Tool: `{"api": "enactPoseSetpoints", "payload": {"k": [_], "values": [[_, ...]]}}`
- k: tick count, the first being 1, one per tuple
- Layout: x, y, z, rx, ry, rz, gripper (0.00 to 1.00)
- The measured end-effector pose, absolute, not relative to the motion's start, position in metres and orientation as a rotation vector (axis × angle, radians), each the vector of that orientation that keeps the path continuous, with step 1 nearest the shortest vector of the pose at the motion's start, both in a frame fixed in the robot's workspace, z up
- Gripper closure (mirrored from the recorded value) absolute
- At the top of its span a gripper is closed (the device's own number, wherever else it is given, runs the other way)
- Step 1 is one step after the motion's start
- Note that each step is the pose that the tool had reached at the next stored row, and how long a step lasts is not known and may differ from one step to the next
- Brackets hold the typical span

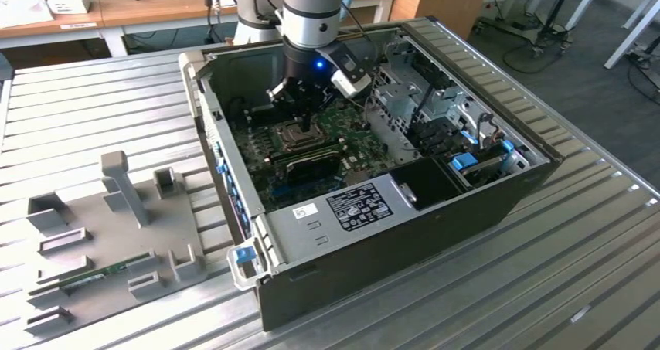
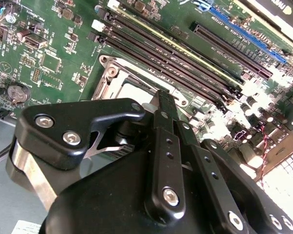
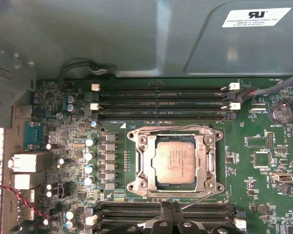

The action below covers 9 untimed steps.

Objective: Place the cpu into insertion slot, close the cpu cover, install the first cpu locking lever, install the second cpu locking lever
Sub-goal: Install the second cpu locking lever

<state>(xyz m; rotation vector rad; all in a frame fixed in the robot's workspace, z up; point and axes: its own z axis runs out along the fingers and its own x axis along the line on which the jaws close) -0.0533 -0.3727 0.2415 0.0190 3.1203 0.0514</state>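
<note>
The cpu [image 3: 174, 162] — a small flat square with a dull silver-bronze metal top — is seen seated in the insertion slot [image 3: 174, 163], a square black socket bounded by a silvery rim. The cpu cover [image 3: 207, 163], a thin bright metal frame with a large square window, is laid flat around the chip, and thin wire levers [image 3: 197, 201] are seen along the frame's edges; whether they are latched cannot be told. The claw [image 3: 169, 210] is held just beside the socket, at the edge nearest the memory slots [image 3: 161, 101] on that side, its black fingers [image 2: 165, 127] drawn close together with nothing visibly gripped between them. In the second wrist view the matte black links and bolt heads of the claw [image 2: 162, 100] are seen above the cover's corner [image 2: 109, 66], near it but apart.

The green board [image 3: 263, 161] is crowded with small cylindrical capacitors and long black ridged slots, so little open room is left beside the socket. In the exterior view the claw [image 1: 301, 103] is lowered into the open computer case [image 1: 413, 211], whose sheet-metal walls close it in on all sides. The case is set on a ribbed metal surface [image 1: 536, 280]; a grey fixture plate [image 1: 113, 234] with upright blocks lies well away from the claw — wooden desks [image 1: 154, 6] stand beyond.
</note>
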Motion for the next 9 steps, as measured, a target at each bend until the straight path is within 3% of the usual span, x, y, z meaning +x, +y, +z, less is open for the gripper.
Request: {"api": "enactPoseSetpoints", "payload": {"k": [9], "values": [[-0.0603,-0.3727,0.2394,0.019,3.12,0.051,0.89]]}}
